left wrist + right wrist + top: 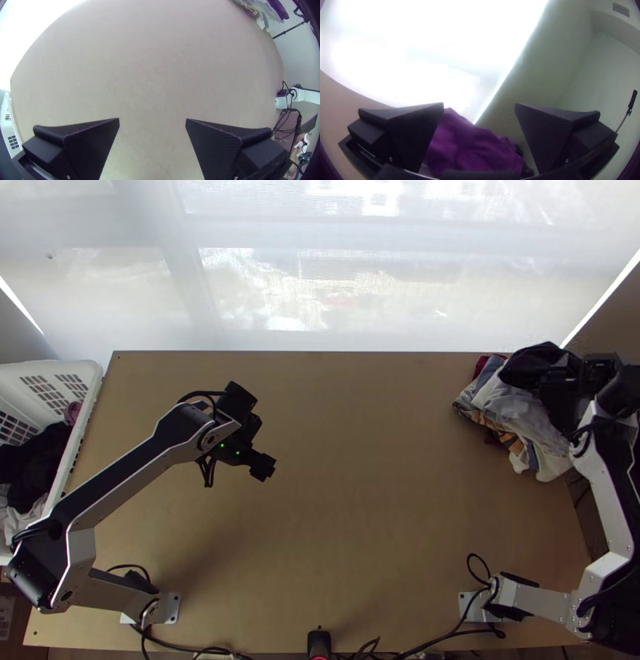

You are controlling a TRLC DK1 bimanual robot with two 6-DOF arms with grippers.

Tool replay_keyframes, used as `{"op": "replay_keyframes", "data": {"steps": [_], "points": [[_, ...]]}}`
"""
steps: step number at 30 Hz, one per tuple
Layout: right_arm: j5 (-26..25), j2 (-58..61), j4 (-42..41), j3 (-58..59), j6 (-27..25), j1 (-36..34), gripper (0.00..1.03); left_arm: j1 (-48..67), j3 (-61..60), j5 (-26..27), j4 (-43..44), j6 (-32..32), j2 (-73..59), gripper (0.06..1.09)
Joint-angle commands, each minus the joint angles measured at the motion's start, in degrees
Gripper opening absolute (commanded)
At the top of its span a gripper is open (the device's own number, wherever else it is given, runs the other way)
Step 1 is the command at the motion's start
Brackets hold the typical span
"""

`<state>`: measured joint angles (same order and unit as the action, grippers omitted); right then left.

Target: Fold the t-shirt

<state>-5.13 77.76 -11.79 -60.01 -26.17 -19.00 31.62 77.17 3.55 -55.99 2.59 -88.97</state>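
Observation:
My left gripper [263, 466] hangs over the bare left-middle part of the table; in the left wrist view the same gripper [152, 119] stands open, nothing between its fingers. At the table's far right corner, my right gripper [552, 376] is at a bunched heap of clothes [512, 408] with white, grey, orange-patterned and dark pieces. In the right wrist view my right gripper [479, 104] is open, and a bunched purple cloth [470, 146] lies between and beyond its fingers. I cannot tell which piece is the t-shirt.
A white laundry basket [94, 390] with dark and light clothes stands at the table's left edge. Bare tabletop [360, 500] stretches between the arms. Black cables run along the near edge, and a translucent curtain [320, 284] hangs behind the table.

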Motion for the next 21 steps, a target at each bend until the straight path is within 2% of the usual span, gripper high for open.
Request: {"op": "replay_keyframes", "data": {"steps": [1,7,21], "points": [[0.47,8.11,3.18,-12.5,4.29,0.72,0.99,0.46,1.06,0.05,-0.09,0.49,0.11,1.02],[0.47,17.96,2.65,-13.56,7.19,-0.07,0.98,-0.33,0.97,0.05,-0.88,0.57,0.64,1.02],[0.56,26.92,-3.94,1.56,7.37,-3.85,0.99,-1.03,-1.23,0.05,-0.97,0.84,0.81,1.02]]}}
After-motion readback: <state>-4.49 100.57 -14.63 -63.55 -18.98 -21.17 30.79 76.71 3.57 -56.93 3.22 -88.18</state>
